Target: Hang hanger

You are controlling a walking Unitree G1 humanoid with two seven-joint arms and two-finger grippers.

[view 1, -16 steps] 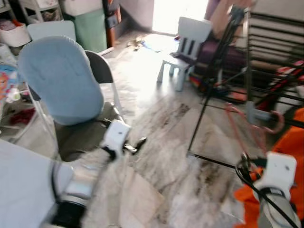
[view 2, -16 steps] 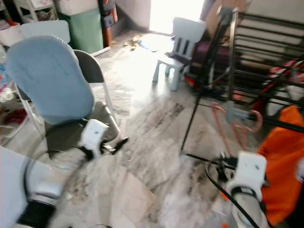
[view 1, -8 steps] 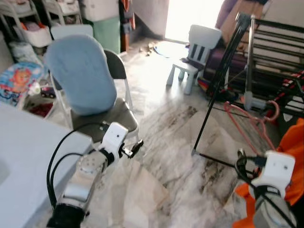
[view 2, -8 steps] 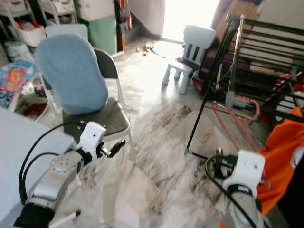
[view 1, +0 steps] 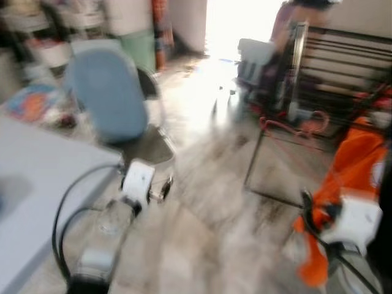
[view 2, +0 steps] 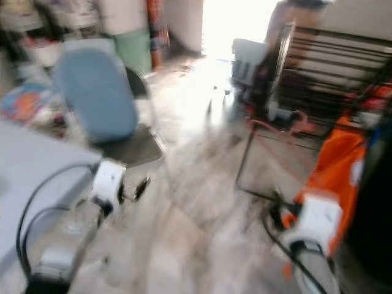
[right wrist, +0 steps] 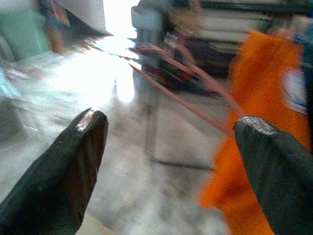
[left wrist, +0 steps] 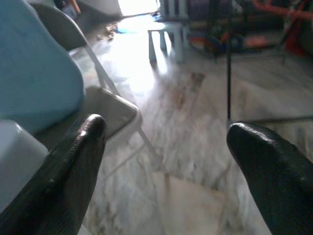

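Your left tool [left wrist: 161, 147] is spread wide, its two black fingers [left wrist: 73, 166] well apart with nothing between them; it hangs above the marbled floor [view 1: 208, 245], just in front of the folding chair [view 1: 144, 144] with the blue cushion [view 1: 105, 92] against its back. Your right tool [right wrist: 171, 147] is spread just as wide and grips nothing; in the right wrist view you look between its fingers [right wrist: 78, 161] at the pink hanger [right wrist: 190, 105], which lies well ahead of the tips. In the head views, which are blurred, that hanger [view 1: 288, 125] hangs by its hook on the black drying rack [view 1: 331, 67], on a low bar near the rack's left upright. An orange garment [view 1: 343, 184] hangs from the rack on your right, just beside your right wrist [view 1: 349, 223]. A pale worktop [view 1: 37, 177] takes up the lower left corner, next to your left arm [view 1: 101, 245]. Further back you see a small light blue child's chair [view 1: 254, 55] near the bright doorway [view 1: 236, 24], and a green bin [view 1: 138, 46] behind the folding chair
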